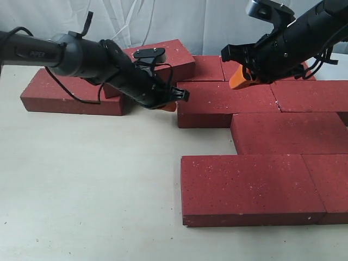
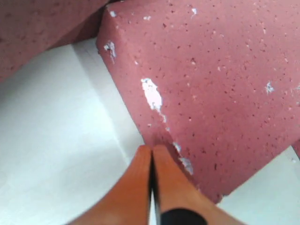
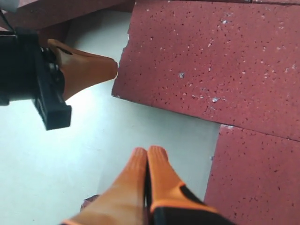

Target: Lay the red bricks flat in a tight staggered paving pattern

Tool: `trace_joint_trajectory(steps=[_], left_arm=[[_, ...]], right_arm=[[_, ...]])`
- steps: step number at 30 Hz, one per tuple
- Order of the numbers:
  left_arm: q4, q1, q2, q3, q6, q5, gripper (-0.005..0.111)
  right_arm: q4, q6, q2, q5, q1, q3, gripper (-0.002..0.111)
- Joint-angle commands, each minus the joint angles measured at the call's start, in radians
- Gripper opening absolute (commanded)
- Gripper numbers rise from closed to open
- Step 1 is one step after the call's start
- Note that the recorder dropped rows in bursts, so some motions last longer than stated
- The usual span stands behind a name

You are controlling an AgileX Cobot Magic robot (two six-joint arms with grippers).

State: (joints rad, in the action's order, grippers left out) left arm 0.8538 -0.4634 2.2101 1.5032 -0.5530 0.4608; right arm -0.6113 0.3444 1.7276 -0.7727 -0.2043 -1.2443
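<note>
Several red bricks lie flat in staggered rows on the right of the table. My left gripper (image 1: 173,104) is shut and empty, and its orange fingertips (image 2: 152,149) press against the left end of the second-row brick (image 1: 228,100), near a chipped corner (image 2: 178,154). The right wrist view shows the same contact, with the left gripper's tip (image 3: 110,69) at that brick's (image 3: 211,61) corner. My right gripper (image 1: 239,80) hangs shut and empty above the back rows. In its own view its fingertips (image 3: 149,152) point over bare table beside the third-row brick (image 3: 255,180).
One brick (image 1: 70,92) lies apart at the back left, and another (image 1: 166,57) rests tilted behind the left arm. Two front-row bricks (image 1: 250,187) sit side by side at the near right. White table (image 1: 87,185) spreads over the near left. A white curtain hangs behind.
</note>
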Motion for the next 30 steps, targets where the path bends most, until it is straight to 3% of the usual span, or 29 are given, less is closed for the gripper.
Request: trace_joint_trajectory(steps=[1, 6, 10, 13, 15, 20, 26, 30], left_arm=[[-0.092, 0.045, -0.040, 0.003, 0.003, 0.102, 0.000], [-0.154, 0.104, -0.086, 0.003, 0.014, 0.257, 0.000], [-0.223, 0.141, -0.140, 0.003, 0.134, 0.329, 0.000], [-0.438, 0.153, -0.230, 0.000, 0.294, 0.366, 0.000], [-0.539, 0.159, -0.277, 0.000, 0.311, 0.387, 0.000], [-0.526, 0.268, -0.323, 0.000, 0.302, 0.433, 0.000], [-0.504, 0.385, -0.316, -0.098, 0.187, 0.338, 0.000], [-0.506, 0.414, -0.311, -0.147, 0.187, 0.260, 0.000]], right_arm=[[0.000, 0.005, -0.008, -0.010, 0.004, 0.003, -0.001], [0.000, 0.005, -0.008, -0.010, 0.004, 0.003, -0.001], [0.000, 0.005, -0.008, -0.024, 0.004, 0.003, -0.001], [-0.010, 0.005, -0.008, -0.034, 0.004, 0.003, -0.001], [-0.009, 0.008, -0.008, -0.046, 0.004, 0.003, -0.001], [-0.020, 0.047, -0.008, -0.067, 0.004, 0.003, -0.001], [-0.027, 0.069, -0.008, -0.071, 0.004, 0.003, -0.001], [-0.029, 0.069, -0.008, -0.065, 0.004, 0.003, -0.001]])
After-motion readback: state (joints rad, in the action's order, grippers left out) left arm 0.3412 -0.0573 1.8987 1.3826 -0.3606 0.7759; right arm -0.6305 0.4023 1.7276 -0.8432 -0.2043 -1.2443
